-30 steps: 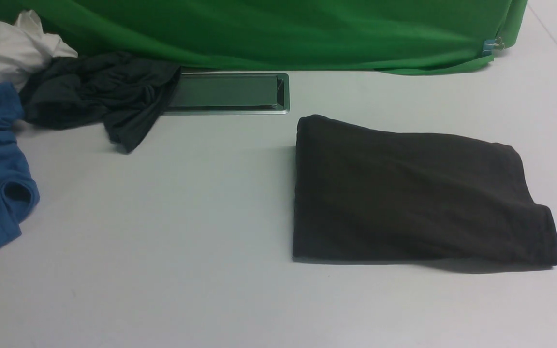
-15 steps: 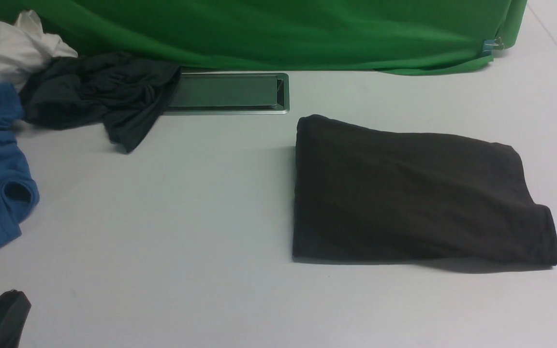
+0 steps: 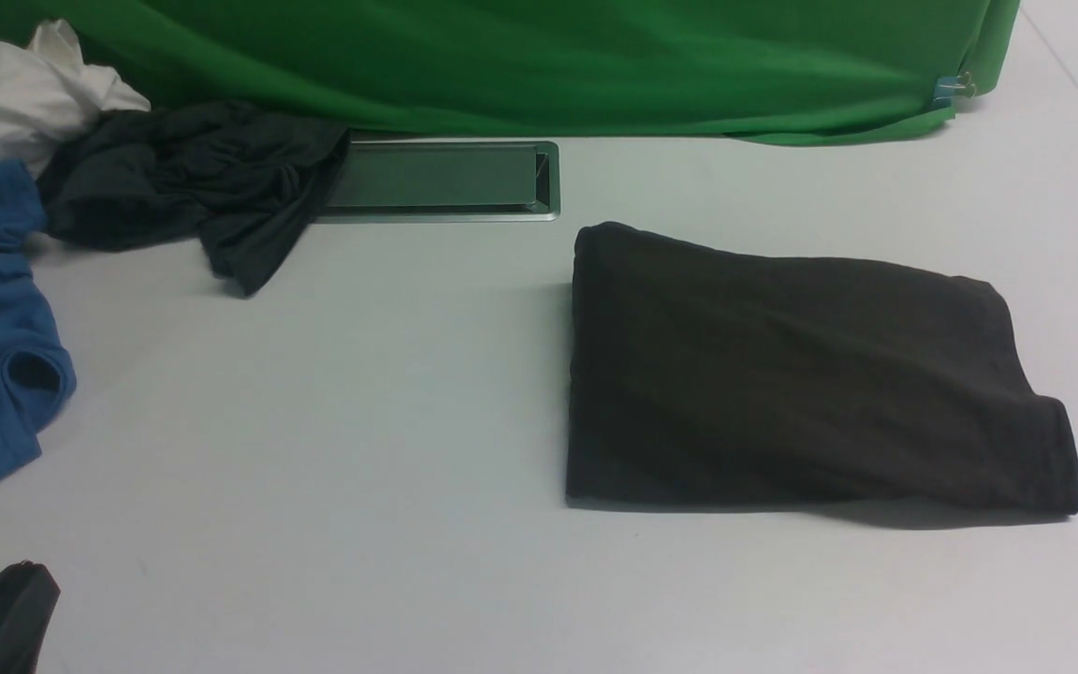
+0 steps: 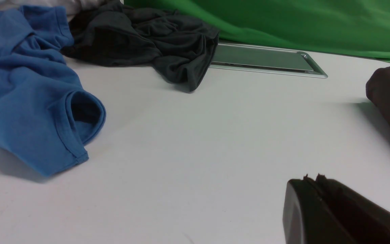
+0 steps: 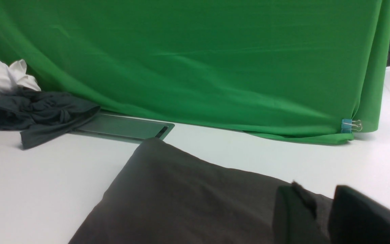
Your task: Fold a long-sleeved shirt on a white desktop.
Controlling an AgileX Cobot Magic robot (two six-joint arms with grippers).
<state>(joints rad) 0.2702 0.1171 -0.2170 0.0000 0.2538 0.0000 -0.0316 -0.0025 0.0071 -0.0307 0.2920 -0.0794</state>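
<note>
We see the white desktop (image 3: 389,421) running back to a green backdrop (image 3: 539,56). The long-sleeved shirt (image 3: 801,374) lies folded at right. Our left gripper (image 4: 311,184) is pressed together; our right gripper (image 5: 322,203) stands parted, holding nothing.

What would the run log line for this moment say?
shirt: folded, flat on desktop | left gripper: shut, empty | right gripper: open, short of shirt, holding nothing
</note>
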